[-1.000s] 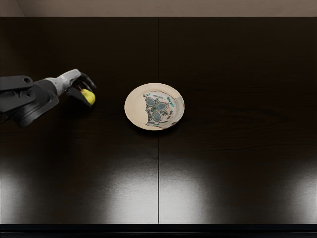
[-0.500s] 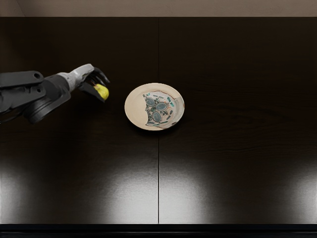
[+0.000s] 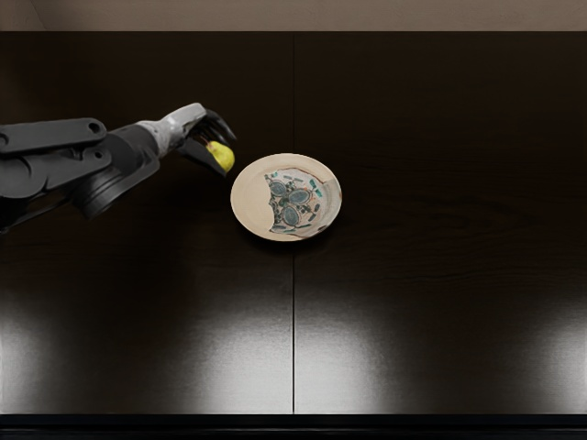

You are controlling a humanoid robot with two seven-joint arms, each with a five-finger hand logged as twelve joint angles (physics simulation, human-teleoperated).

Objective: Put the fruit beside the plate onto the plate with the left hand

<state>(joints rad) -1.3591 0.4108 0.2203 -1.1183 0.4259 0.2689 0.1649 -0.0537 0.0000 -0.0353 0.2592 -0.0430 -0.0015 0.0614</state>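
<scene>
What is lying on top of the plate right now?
On the plate only its painted pattern shows. The yellow fruit is off it, held by the left hand near the upper-left rim. Nothing covers the plate.

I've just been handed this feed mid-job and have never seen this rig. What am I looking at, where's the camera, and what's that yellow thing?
This is a simulator's render from the robot's head camera, looking down at a slant on a dark table. The grey arm coming in from the left ends in the left robot hand, which has five fingers. Those fingers are closed on a small yellow fruit. On the table lies a patterned plate. The fruit shows just beside the plate's upper-left rim, not yet on it. The right arm is out of view.
</scene>
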